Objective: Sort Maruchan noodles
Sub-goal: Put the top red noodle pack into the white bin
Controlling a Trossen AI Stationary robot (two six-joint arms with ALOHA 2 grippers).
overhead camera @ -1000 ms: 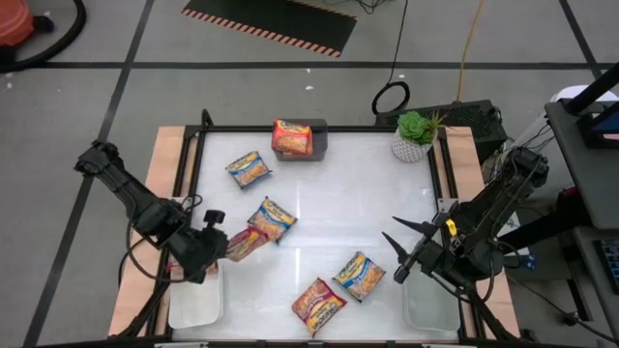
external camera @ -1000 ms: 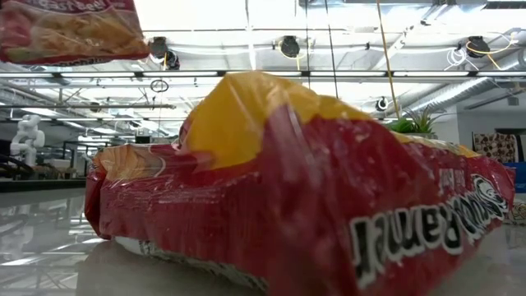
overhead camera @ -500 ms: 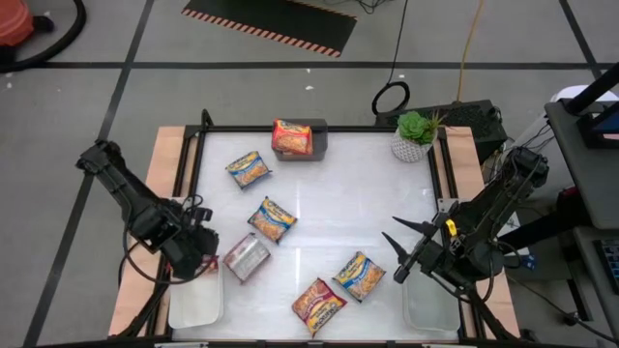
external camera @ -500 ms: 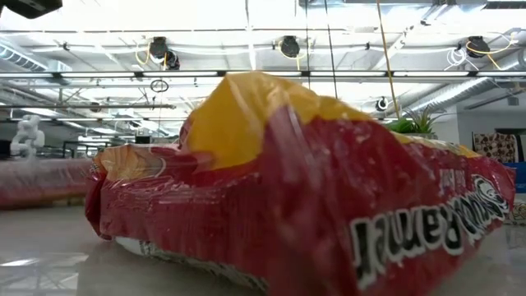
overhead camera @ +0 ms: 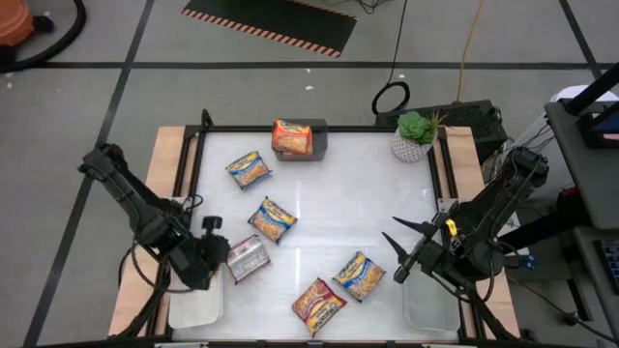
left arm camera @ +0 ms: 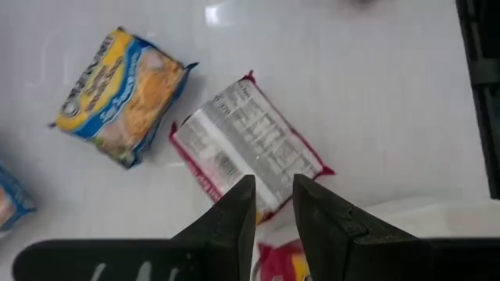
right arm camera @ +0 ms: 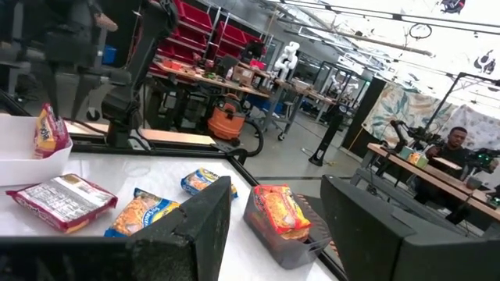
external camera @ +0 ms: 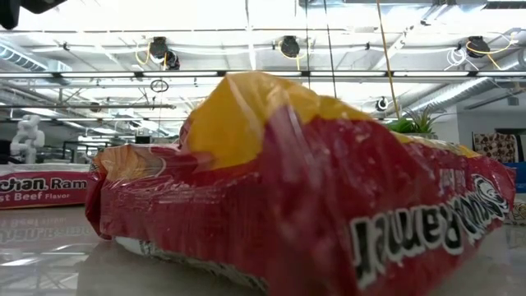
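Nearest, a red noodle packet (overhead camera: 319, 304) lies at 6 o'clock by the counter (overhead camera: 329, 193) edge. A bump could push it off. At 8 o'clock the left gripper (left arm camera: 271, 204) hangs by the white tray (overhead camera: 193, 307), its fingers a little apart and pinching nothing. The face-down packet (overhead camera: 248, 257) lies just beside the tray, not in it. A grab at its thin edge may slip. The right gripper (overhead camera: 392, 257) waits at 4 o'clock, fingers half open and empty. The middle has open room. Far off at 12 o'clock, the grey bin (overhead camera: 321, 129) holds one packet (overhead camera: 291, 137).
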